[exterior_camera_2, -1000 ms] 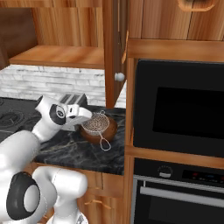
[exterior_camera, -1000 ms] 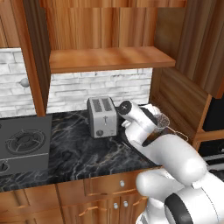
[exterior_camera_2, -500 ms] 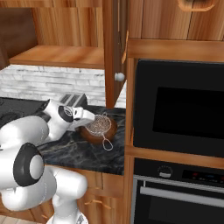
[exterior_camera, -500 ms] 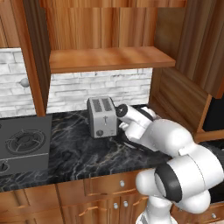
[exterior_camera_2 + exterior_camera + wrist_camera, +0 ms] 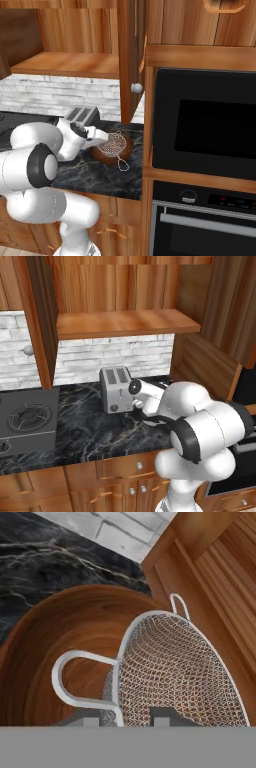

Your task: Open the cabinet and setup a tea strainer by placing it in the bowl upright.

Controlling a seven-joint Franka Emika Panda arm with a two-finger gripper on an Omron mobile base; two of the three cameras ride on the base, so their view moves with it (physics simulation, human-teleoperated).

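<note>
- Tea strainer (image 5: 114, 145) in the right base view sits over the dark wooden bowl (image 5: 126, 148) on the black marble counter (image 5: 90, 172), its mesh basket tilted and its wire handle hanging over the bowl's near rim; the gripper (image 5: 103, 138) reaches it from the left, and the cabinet (image 5: 131, 60) stands open above, 1 door edge-on with its round knob.
- Left base view: the white arm bends low over the counter (image 5: 100, 431) just right of the silver toaster (image 5: 116, 389), hiding bowl and strainer; the cabinet's wooden shelf (image 5: 125, 323) is bare, and a stove (image 5: 27, 418) lies at left.
- Hand view: the 2 fingers (image 5: 162, 718) are open on either side of the tea strainer's (image 5: 175, 672) rim at the bottom edge; the mesh leans inside the bowl (image 5: 60, 642), with 1 wire loop on the left and a small hook at the top.
</note>
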